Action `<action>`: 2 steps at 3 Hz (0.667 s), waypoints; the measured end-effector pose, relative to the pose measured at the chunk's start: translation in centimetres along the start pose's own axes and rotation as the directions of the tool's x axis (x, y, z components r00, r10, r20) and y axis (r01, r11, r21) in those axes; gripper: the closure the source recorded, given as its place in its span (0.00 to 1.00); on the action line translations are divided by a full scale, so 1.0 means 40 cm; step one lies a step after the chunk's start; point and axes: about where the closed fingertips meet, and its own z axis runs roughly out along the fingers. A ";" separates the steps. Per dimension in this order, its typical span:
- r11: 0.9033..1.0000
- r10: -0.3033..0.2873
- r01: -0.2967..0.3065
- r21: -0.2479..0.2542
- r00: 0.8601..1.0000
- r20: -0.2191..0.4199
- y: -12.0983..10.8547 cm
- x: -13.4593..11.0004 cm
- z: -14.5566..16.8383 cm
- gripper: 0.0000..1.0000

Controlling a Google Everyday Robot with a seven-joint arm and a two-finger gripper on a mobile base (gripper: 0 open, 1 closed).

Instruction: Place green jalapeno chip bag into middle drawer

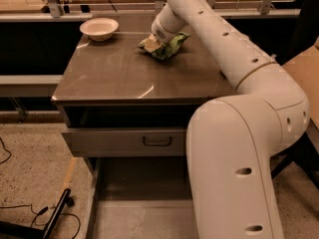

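Crumpled on the counter (114, 78) near its far edge, right of centre: green jalapeno chip bag (170, 47), well apart from the white bowl (99, 28) at the far-left corner. Down on the bag's left end, touching it: gripper (152, 43); whether grasping or merely resting, cannot tell. Below the counter's near edge, pulled out: middle drawer (139, 218), under the handled drawer (124, 142).

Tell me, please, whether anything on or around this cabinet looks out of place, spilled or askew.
Nothing stands out. The green jalapeno chip bag lies crumpled at the back of the cabinet top with the hand on it, the white bowl sits upright, and the middle drawer is pulled out below.
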 end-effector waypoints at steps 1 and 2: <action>1.000 0.000 0.000 0.000 1.000 0.000 -0.001 -0.003 -0.003 1.00; 1.000 0.000 0.000 0.000 1.000 0.000 -0.001 -0.003 -0.003 1.00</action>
